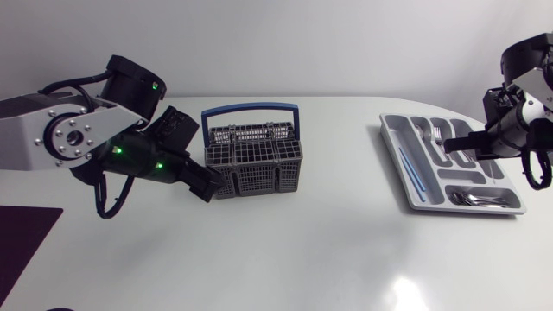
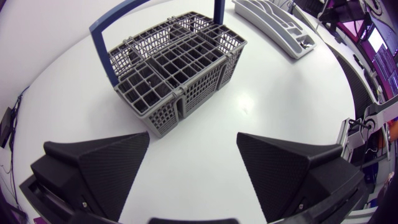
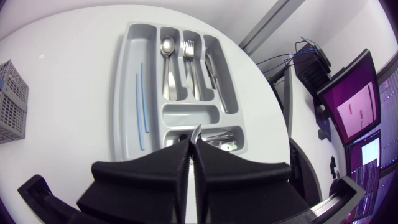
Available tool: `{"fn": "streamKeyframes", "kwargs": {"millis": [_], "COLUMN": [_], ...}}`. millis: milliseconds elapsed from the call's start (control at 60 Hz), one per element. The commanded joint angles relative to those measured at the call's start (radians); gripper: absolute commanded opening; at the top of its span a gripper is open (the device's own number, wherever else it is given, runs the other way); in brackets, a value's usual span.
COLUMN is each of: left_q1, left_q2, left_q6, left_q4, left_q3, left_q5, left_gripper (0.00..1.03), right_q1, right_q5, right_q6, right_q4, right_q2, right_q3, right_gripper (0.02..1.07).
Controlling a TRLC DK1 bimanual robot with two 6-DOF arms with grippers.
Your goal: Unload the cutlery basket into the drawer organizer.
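The grey cutlery basket with a blue handle stands left of the table's middle. No cutlery shows in its compartments. My left gripper sits low at the basket's left corner, open, with the basket just ahead of its fingers. The grey drawer organizer lies at the right and holds a spoon, a fork and a knife. My right gripper hangs over the organizer, shut on a thin silver piece of cutlery; only its tip shows.
Two thin blue sticks lie in the organizer's long compartment. Small cutlery fills its near-end compartment. A dark mat covers the table's front left corner. The basket's corner shows far off beside the right gripper.
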Motion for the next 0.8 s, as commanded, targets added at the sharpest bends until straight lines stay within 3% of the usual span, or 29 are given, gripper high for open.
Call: {"fn": "streamKeyframes", "kwargs": {"millis": [0,383,783], "left_q1": [-0.005,0.0,0.038], "left_q2": [-0.015,-0.018,-0.023], "left_q6": [-0.02,-0.029,-0.035], "left_q4": [-0.006,-0.009,-0.01], "left_q3": [-0.009,-0.024,-0.05], "left_q5": [-0.011,-0.035,-0.043], "left_gripper": [0.98,0.98,0.98], "right_q1": [-0.046,-0.161,-0.185], "right_q5": [0.014,0.049,0.054], "right_q6": [-0.078,-0.214,-0.282], "right_q4": [0.045,0.265,0.473], "right_q2": [0.038,0.166,0.31], "right_q3": [-0.04,-0.104,-0.184], "right_gripper": [0.08,0.08,0.09]}}
